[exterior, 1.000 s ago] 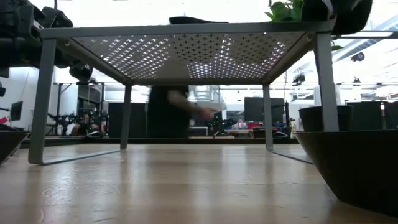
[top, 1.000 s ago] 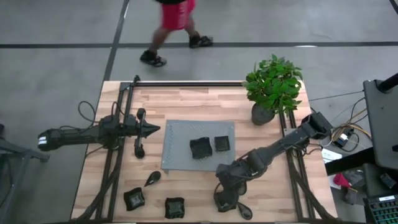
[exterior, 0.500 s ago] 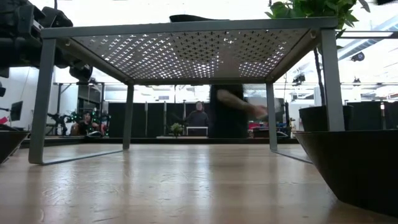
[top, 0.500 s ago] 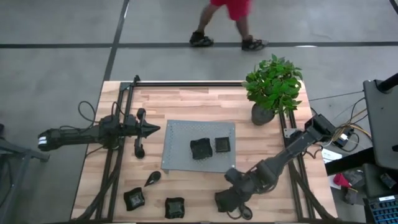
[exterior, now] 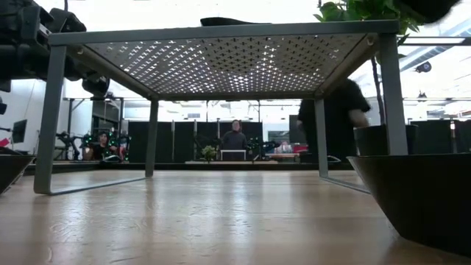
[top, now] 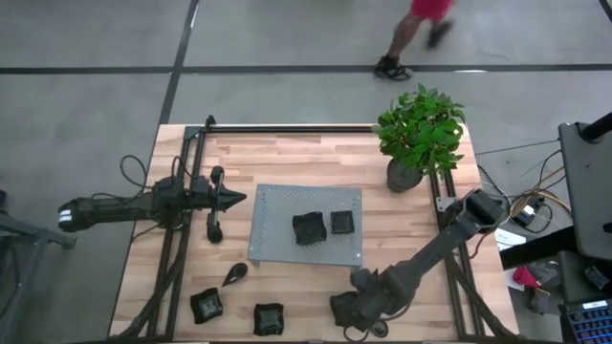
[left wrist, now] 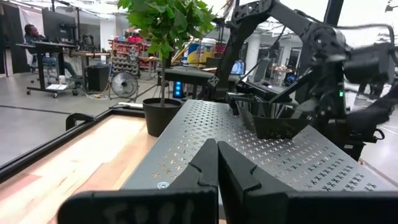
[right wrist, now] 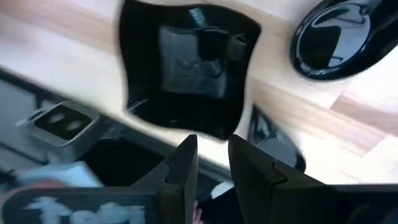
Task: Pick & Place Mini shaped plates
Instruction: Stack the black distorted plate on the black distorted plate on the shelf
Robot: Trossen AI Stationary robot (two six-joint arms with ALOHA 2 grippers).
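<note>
High view is showing the right gripper (top: 346,311) hanging low over the desk's (top: 287,153) near edge — its fingers (right wrist: 186,163) sitting slightly apart, gripping nothing, just above a wavy-edged plate (right wrist: 186,71). Two plates (top: 322,225) are lying on the grey tray (top: 277,205). The left gripper (top: 234,199) is waiting beside the tray, fingers closed.
</note>
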